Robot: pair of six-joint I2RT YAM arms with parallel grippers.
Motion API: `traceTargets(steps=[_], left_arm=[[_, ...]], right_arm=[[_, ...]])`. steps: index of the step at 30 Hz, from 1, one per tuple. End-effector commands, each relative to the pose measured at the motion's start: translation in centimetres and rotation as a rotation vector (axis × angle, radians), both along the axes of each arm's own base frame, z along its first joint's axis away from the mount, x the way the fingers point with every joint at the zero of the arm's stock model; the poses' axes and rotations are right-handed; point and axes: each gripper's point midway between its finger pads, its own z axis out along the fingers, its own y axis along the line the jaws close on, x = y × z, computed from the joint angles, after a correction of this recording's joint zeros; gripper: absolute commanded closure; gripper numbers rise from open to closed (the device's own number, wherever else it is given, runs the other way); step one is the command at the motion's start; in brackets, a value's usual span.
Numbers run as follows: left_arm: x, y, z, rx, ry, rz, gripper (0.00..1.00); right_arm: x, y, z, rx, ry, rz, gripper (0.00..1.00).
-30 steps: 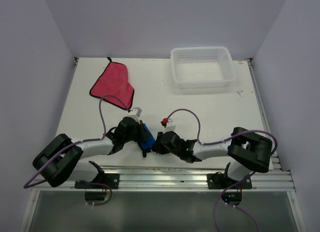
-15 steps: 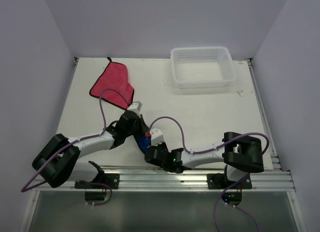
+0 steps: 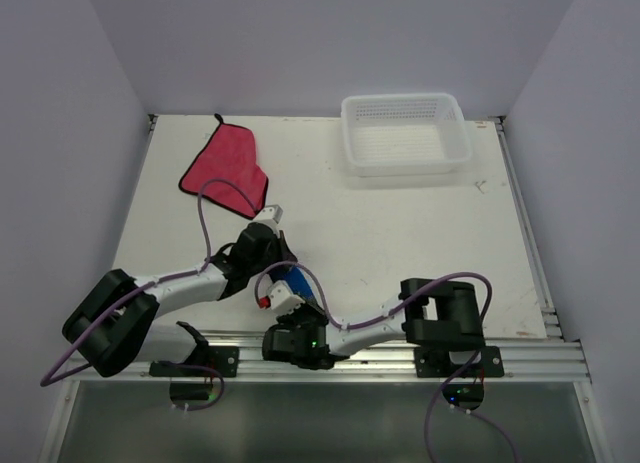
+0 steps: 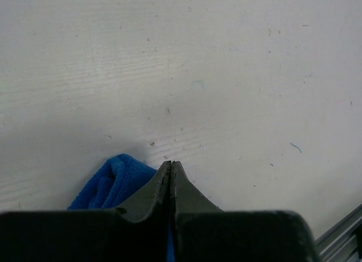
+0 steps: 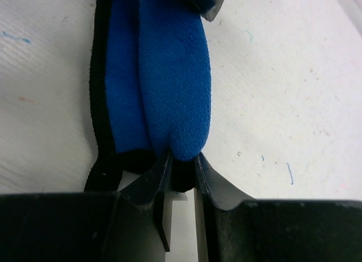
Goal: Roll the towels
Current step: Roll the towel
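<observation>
The blue towel lies folded into a long narrow bundle with dark edging, near the table's front edge. My right gripper is shut on its near end, and in the top view it sits just in front of the towel. My left gripper is shut with its tips together, resting at the towel's far end; blue cloth shows beside and under the fingers. In the top view that gripper is just behind the towel. The pink-red towel lies flat at the back left.
A white mesh basket stands at the back right. The aluminium rail runs along the near edge, close beneath my right wrist. My right arm stretches low along that front edge. A purple cable loops over the left arm.
My right arm has swung left and toward the near edge, its gripper staying on the blue towel. The left gripper has shifted slightly back and stayed shut.
</observation>
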Motion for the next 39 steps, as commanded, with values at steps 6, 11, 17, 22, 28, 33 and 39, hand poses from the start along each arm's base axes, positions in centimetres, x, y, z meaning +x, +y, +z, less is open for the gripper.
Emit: traceTargets(steps=[6,11,17,22,28,33,39], left_arm=[[0.4,0.3,1.3,-0.013,-0.034,0.014,0.95],[0.1,0.3,1.6,-0.021,-0.036,0.006,0.95],[-0.3,-0.1,2.8,-0.056,-0.053,-0.022,0.96],[-0.2,-0.6,4.5,-0.082,-0.084,-0.045,0.95],[-0.7,-0.8,2.9,-0.065,-0.036,-0.071,0.96],[-1.5,-0.4,1.5,-0.061,-0.006,-0.072,0.96],[-2.6,0.5,-0.7,-0.023,0.048,-0.054,0.96]], right_arm=[[-0.8,-0.3,-0.9,-0.281,-0.133,0.034,1.0],[-0.9,0.0,-1.2,-0.344,-0.148,0.03,1.0],[-0.8,0.2,-1.9,-0.414,-0.164,0.023,1.0],[-0.9,0.4,-2.2,-0.43,-0.162,0.025,1.0],[-0.9,0.5,-2.4,-0.439,-0.157,0.029,1.0],[-1.0,0.6,-2.6,-0.441,-0.145,0.033,1.0],[-0.9,0.7,-2.7,-0.44,-0.139,0.035,1.0]])
